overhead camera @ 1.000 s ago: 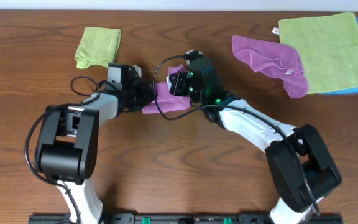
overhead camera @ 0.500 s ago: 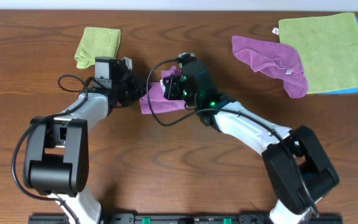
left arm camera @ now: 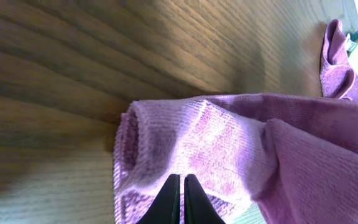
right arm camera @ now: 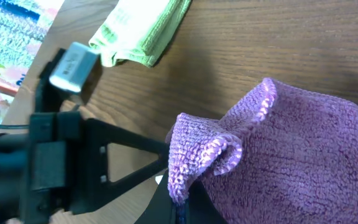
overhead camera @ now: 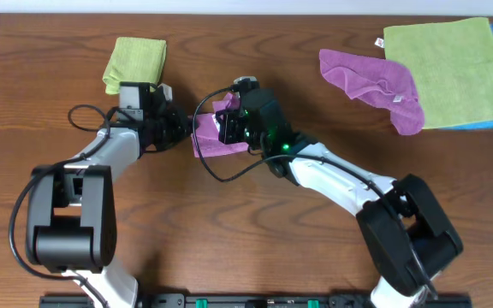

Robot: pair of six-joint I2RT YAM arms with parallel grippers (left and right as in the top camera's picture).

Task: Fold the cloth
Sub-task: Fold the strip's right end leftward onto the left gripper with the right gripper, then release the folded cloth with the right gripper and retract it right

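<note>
The wooden table (overhead camera: 229, 231) bore a large green cloth (overhead camera: 452, 68), a rumpled purple cloth (overhead camera: 375, 81) and a folded green cloth (overhead camera: 135, 62). The cloth (overhead camera: 209, 142) lay bunched near centre, clenched by the right gripper (right arm camera: 179, 208). All three had shifted slightly leftward since the preceding frame.
</note>
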